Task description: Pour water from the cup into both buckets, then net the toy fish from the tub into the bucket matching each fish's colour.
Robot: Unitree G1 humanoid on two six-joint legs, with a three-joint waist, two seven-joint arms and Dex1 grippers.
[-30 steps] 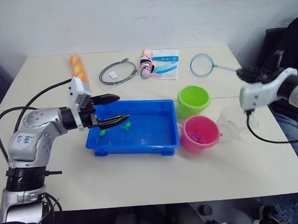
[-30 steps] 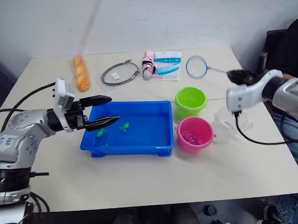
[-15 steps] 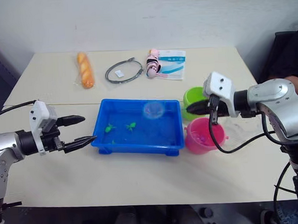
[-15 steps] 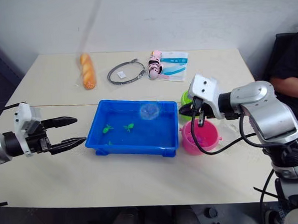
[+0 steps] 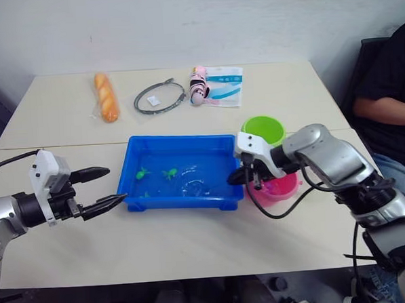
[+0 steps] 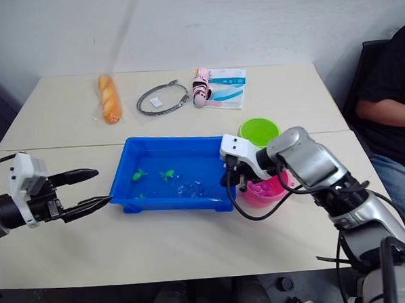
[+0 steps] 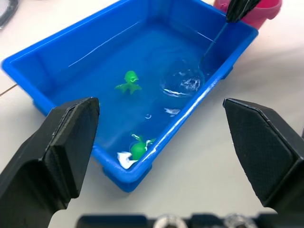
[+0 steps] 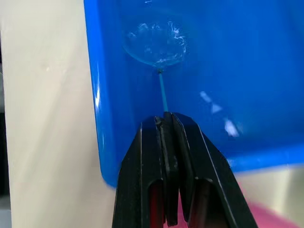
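Since a second ago, the right gripper [image 8: 167,124] has swung in from beside the net's old resting spot at the far right of the table and now sits at the right end of the tub [image 5: 136,149], with the net [image 5: 193,188] lowered into the water. Its two black fingers are pinched tight on the net's thin blue handle, and the round hoop lies under the rippling surface near the tub's front wall. The left gripper [image 5: 101,188] has pulled back out of the tub and now hovers over bare table just beyond the tub's left end, its fingers spread wide and holding nothing. Three green toy fish [image 5: 170,173] float in the left half of the tub, well apart from the hoop. The green bucket [image 5: 263,128] stands just behind the right arm, beside the tub's far right corner. The pink bucket [image 5: 286,186] sits in front of the green one, partly hidden by the arm. Along the far edge of the table lie an orange bread roll [image 5: 105,97], a grey cable loop [image 5: 160,97] and a pink toy [image 5: 199,86] resting against a white and blue packet [image 5: 225,86]. A person [image 5: 388,97] in dark clothing sits at the right end of the table.
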